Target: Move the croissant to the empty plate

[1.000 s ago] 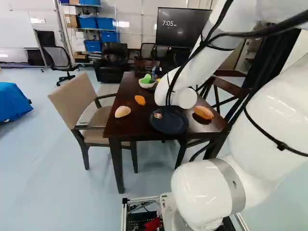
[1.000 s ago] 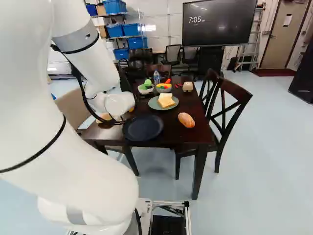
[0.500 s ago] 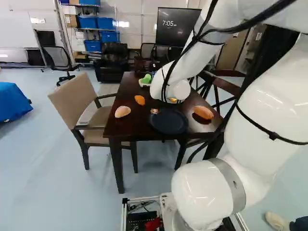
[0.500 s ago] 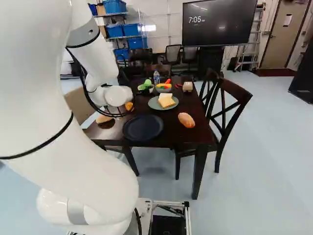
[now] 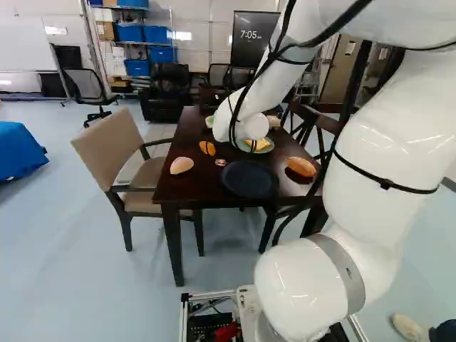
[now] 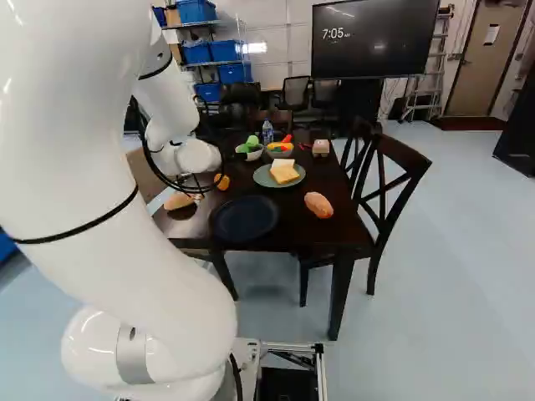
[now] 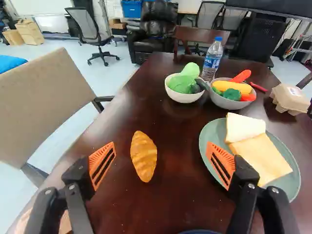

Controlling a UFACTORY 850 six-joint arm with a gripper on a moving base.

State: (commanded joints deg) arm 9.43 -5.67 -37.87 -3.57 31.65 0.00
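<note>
Dark polished table [image 5: 165, 192] noted, with a tan chair [image 7: 41, 107] drawn up along its nine o'clock side. Clock positions are read with twelve straight ahead of the base. The croissant [image 7: 144, 156] is found on bare tabletop, its long axis lying close to twelve and six. The gripper [image 7: 162, 163] is found released, its orange pads [image 7: 102, 165] standing wide apart; nothing is grasped. In the wrist view the croissant is seen between the fingers, nearer the nine o'clock one.

The croissant is judged light, probably a play piece, with a ridged, slightly glossy skin. Whether it is stiff or soft cannot be told by sight. A hold across the thick middle, from nine and three, is advised; the tapered ends are rated poor, as slipping or pivoting could result. Moderate pressure should suffice. Better centring is recommended before closing, lest the piece be nudged or rolled.

The empty plate [image 6: 244, 219], dark and round, is located at about five o'clock from the croissant, so only a short carry is called for. A raised rim should be cleared before lowering. At three o'clock, the green plate [image 7: 208, 146] with sliced bread [image 7: 261, 153] is sited close to the other finger; sideways travel there should be limited. A bun [image 5: 182, 165] is recorded at eight o'clock, bowls [image 7: 183, 97] at one.
</note>
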